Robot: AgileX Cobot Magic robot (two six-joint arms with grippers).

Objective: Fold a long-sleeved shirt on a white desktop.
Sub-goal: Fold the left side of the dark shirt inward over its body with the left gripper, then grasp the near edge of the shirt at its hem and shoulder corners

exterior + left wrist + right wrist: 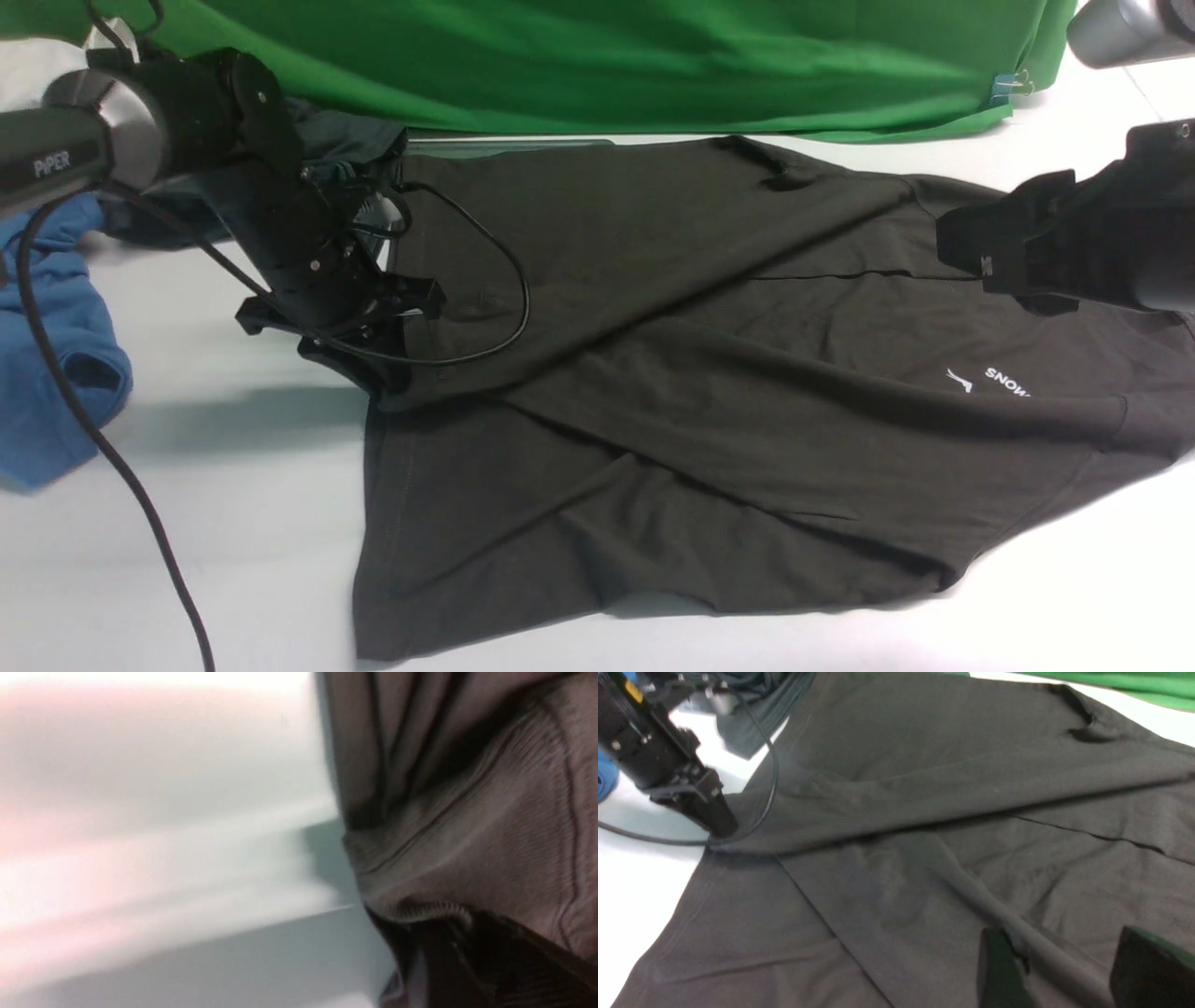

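So, starting at the far left: a crumpled blue cloth garment (47, 373) sits at the edge of the broad matte white desk (233, 560). A smaller dark charcoal garment (350, 149) is bunched behind the left arm, up against the green cloth backdrop (607, 56). The left tool (373, 366) is angled down at the left edge of the large dark olive-black long-sleeved shirt (653, 420), its fingers opening slightly at a corner of folded fabric. The left wrist view is just a blurry close-up of gathered cloth and a ribbed edge, so that fits. A thin black cable (527, 299) loops from that arm over the shirt. The shirt itself lies flat on the desk, from the middle out to the right side, with a long band of fabric folded diagonally across the body. The white "SNOW" lettering (1008, 381) shows near the right. The right tool (971, 247) hangs high above the shirt near that lettering, fingers spread well apart with nothing between them. The right wrist view shows mostly shirt underneath.
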